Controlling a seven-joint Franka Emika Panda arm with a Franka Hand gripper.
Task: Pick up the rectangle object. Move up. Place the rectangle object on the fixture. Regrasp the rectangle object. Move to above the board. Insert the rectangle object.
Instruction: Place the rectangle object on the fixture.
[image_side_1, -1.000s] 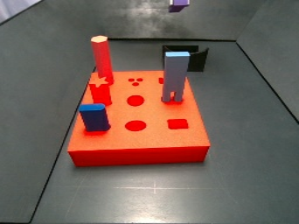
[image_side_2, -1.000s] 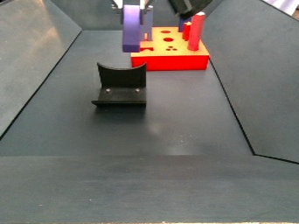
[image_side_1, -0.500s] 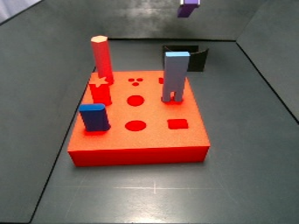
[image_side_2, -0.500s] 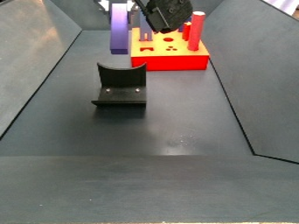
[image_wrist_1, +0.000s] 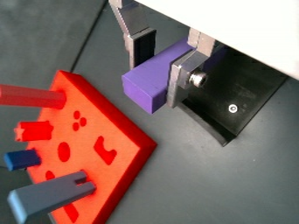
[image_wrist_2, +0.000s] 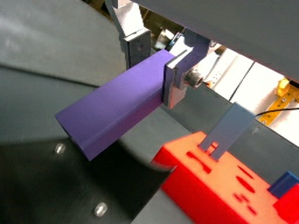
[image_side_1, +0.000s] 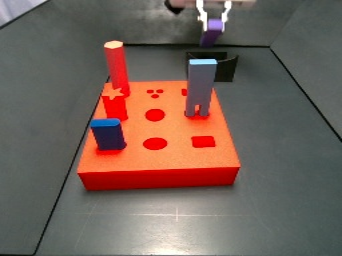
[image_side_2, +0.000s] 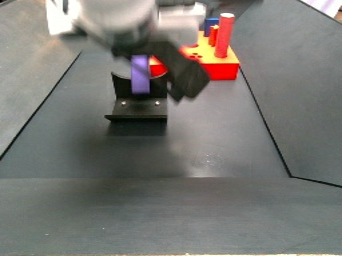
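— Where's the gripper (image_wrist_1: 162, 63), and what is it doing?

— Both wrist views show its two silver plates pinching the rectangle object (image_wrist_1: 152, 80), a purple bar, from either side. In a wrist view the bar sticks out well past the fingers (image_wrist_2: 184, 70), and its long flat face (image_wrist_2: 112, 110) fills the middle of the picture.

— What lies around it there?

— In a wrist view the black fixture (image_wrist_1: 240, 98) sits just beyond the held bar on the dark floor, and the red board (image_wrist_1: 77, 149) lies to one side with a red peg (image_wrist_1: 30, 94), a grey-blue block (image_wrist_1: 47, 193) and a small blue block (image_wrist_1: 17, 160) on it.

— And from the side cameras?

— In a side view the gripper (image_side_1: 213, 17) hangs at the far end of the table, with the purple bar (image_side_1: 211, 33) pointing down right over the fixture (image_side_1: 221, 64), which is behind the board (image_side_1: 159, 150). Whether the bar touches the fixture, I can't tell. The other side picture is blurred: the arm's pale body (image_side_2: 127, 25) blocks much of it, but the purple bar (image_side_2: 140, 75) shows upright just over the fixture (image_side_2: 136, 106), with the board (image_side_2: 203, 65) farther back.
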